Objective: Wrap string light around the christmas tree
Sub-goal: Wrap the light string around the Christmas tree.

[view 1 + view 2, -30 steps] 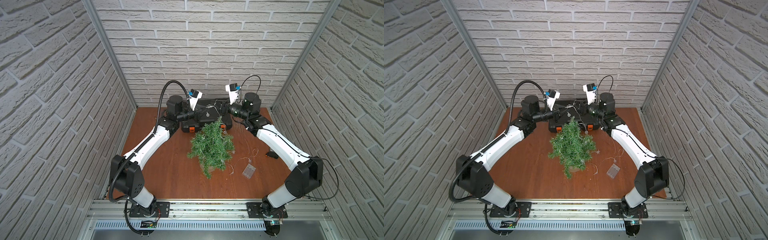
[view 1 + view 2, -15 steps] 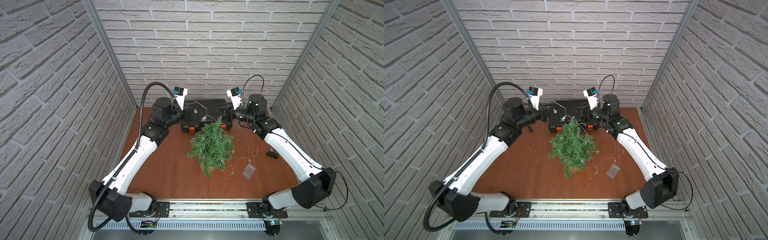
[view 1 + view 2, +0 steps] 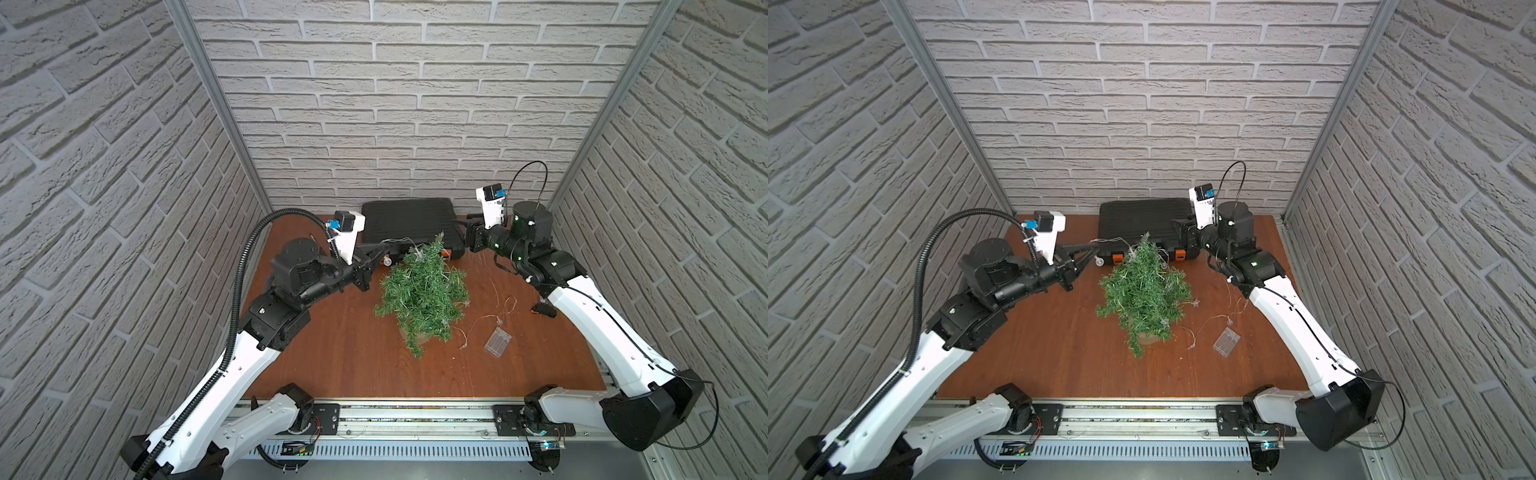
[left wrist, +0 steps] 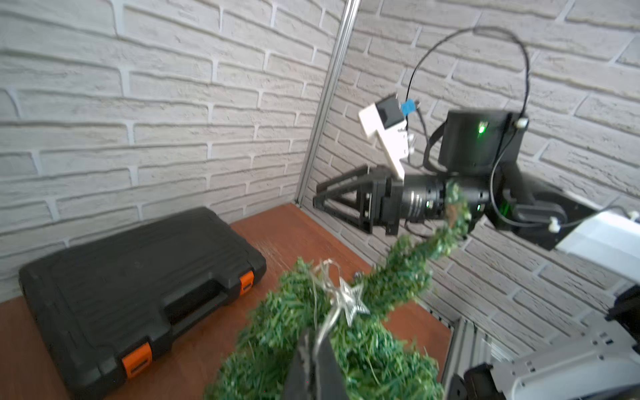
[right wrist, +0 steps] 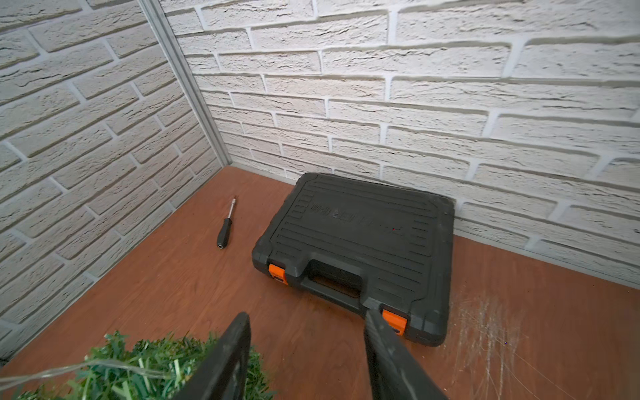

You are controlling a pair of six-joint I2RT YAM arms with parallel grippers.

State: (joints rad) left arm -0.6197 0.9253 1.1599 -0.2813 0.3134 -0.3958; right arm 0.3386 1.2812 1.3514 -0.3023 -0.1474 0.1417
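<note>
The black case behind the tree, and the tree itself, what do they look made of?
The black case looks like matte moulded plastic: ribbed lid, orange latches. The christmas tree seems artificial: stiff, uniform green bristle needles, probably plastic, faintly glossy.

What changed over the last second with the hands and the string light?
The left hand drew back to its own side from above the black case, shut on the string light; a strand runs from it to the christmas tree top. The right hand backed off to its side, open and empty. Tree, case and battery box stayed put.
</note>
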